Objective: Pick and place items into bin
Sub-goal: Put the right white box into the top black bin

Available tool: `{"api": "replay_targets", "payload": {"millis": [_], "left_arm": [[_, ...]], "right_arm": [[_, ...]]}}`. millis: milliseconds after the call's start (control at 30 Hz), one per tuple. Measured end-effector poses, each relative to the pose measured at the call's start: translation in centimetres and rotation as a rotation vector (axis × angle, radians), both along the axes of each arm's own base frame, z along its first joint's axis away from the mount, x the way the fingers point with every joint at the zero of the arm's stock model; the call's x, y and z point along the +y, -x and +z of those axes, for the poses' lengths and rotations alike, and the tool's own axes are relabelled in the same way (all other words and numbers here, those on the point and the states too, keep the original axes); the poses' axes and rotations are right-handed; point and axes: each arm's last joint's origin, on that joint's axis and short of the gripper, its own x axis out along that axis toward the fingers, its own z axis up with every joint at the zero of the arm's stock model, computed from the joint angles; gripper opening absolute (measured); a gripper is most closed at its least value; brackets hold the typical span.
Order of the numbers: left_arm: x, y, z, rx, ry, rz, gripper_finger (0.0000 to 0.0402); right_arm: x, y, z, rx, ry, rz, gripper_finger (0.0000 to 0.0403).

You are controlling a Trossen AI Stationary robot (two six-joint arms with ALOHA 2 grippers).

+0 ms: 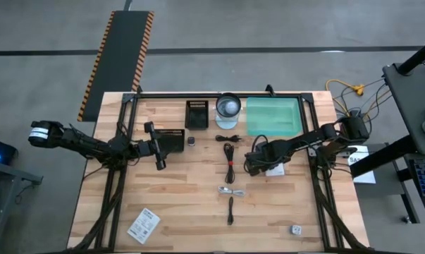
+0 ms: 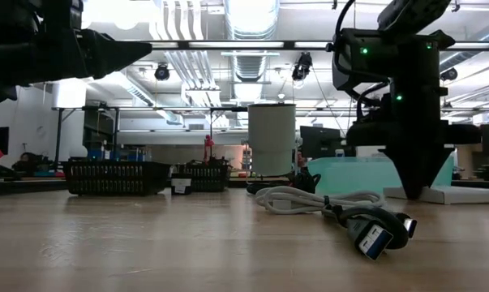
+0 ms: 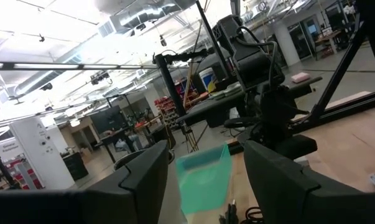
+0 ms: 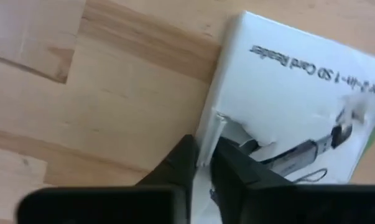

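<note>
My right gripper point(image 4: 203, 163) point(image 1: 267, 165) points down at the table's right middle, shut on a flat white printed box point(image 4: 299, 99) point(image 1: 275, 170) that lies on the wood. The low view shows the gripper point(image 2: 422, 191) standing at the box's point(image 2: 459, 195) end. The teal bin point(image 1: 272, 116) stands at the far right. My left gripper point(image 1: 159, 149) point(image 3: 203, 186) hovers open at the left middle with nothing between its fingers. Black cables point(image 1: 229, 152), a white cable point(image 1: 231, 190) and a short black bundled cable lie mid-table. My right gripper pinches the white box's long side edge point(image 4: 207, 127) between its two fingers, close to a corner where the card is torn open. The fingers come from above, pointing down. The box lies flat on the table.
Two black baskets point(image 1: 196, 114) point(image 1: 171, 140) and a white cylinder point(image 1: 228, 107) stand along the far side. A white packet point(image 1: 144, 226) lies near the front left, a small grey bit point(image 1: 295, 229) near the front right. A coiled cable with a blue plug point(image 2: 366, 231) lies close to the low camera.
</note>
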Motion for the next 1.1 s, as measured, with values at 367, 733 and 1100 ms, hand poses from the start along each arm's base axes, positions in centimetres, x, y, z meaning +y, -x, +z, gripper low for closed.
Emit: {"api": "replay_targets", "payload": {"millis": [367, 733, 1100], "left_arm": [[0.0, 0.0, 0.1, -0.008, 0.001, 0.0, 0.0194], [0.0, 0.2, 0.5, -0.059, 0.009, -0.002, 0.0194], [0.0, 0.2, 0.5, -0.056, 0.014, -0.004, 0.0194]], "right_arm": [[0.5, -1.0, 3.7, -0.142, -0.008, 0.194, 0.0014], [2.0, -2.5, 8.4, -0.303, 0.327, 0.59, 0.0013], [2.4, -5.3, 10.1, -0.507, 0.623, 0.85, 0.0013]]}}
